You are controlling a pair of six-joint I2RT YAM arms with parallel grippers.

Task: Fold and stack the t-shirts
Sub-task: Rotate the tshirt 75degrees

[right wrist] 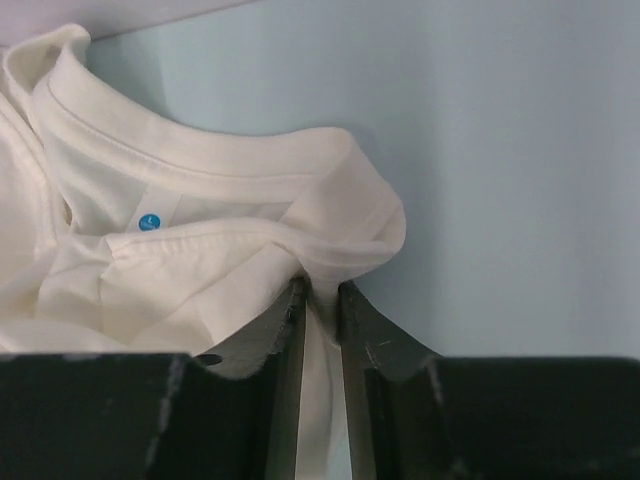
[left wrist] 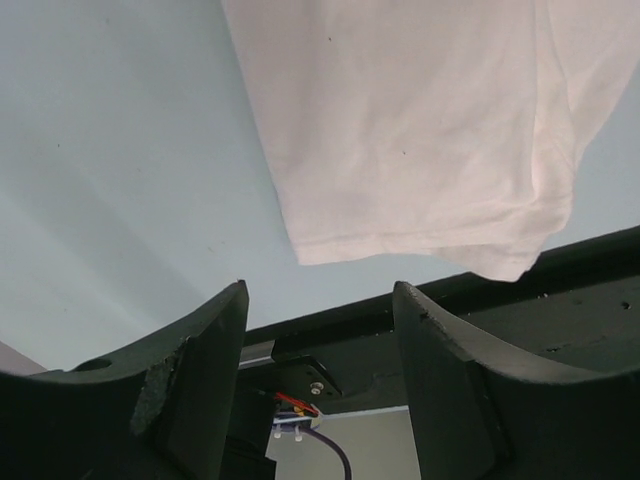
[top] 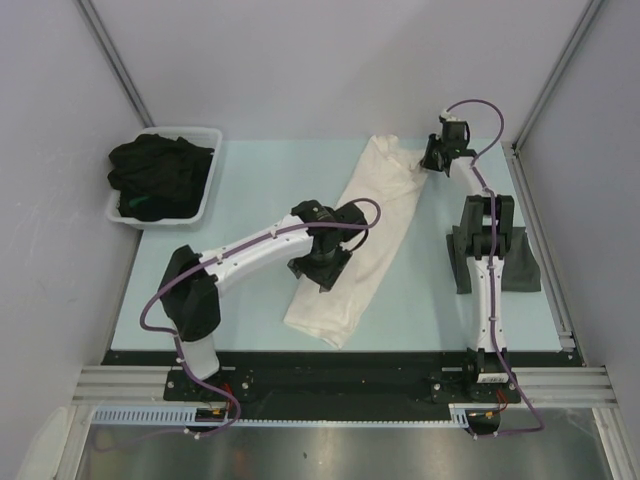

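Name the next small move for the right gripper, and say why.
Probably open the right gripper and lift clear: it pinches the collar of the cream-white cloth t-shirt, which already lies flat in a long folded strip, while the left gripper hangs open above its hem.

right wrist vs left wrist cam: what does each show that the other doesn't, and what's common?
Right wrist only: the collar of the cream t-shirt, a round blue label inside it, and a fold of cloth in the narrow gap of the right gripper. Left wrist only: the shirt's hem, the black rail at the near edge of the table, and the left gripper open, nothing between its fingers. Both: the same cream t-shirt lying on the pale blue table.
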